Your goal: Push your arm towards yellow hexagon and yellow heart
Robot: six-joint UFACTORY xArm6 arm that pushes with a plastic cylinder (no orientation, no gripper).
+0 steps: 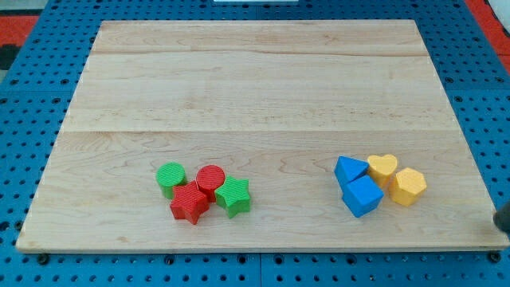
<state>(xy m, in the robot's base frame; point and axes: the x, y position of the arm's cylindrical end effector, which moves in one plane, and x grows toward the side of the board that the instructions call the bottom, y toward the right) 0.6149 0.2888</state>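
Note:
The yellow heart [383, 167] and the yellow hexagon [409, 186] lie side by side at the view's lower right of the wooden board [255, 80]. The hexagon is to the right of and slightly below the heart. A dark shape at the view's right edge, off the board, looks like my tip [500, 226]. It is mostly cut off by the frame. It sits to the right of and a little below the yellow hexagon, well apart from it.
A blue triangle [349, 170] and a blue cube [362, 196] touch the yellow blocks on their left. At the lower left-centre a green cylinder [170, 176], a red cylinder [210, 178], a red star [190, 203] and a green star [233, 196] form a cluster.

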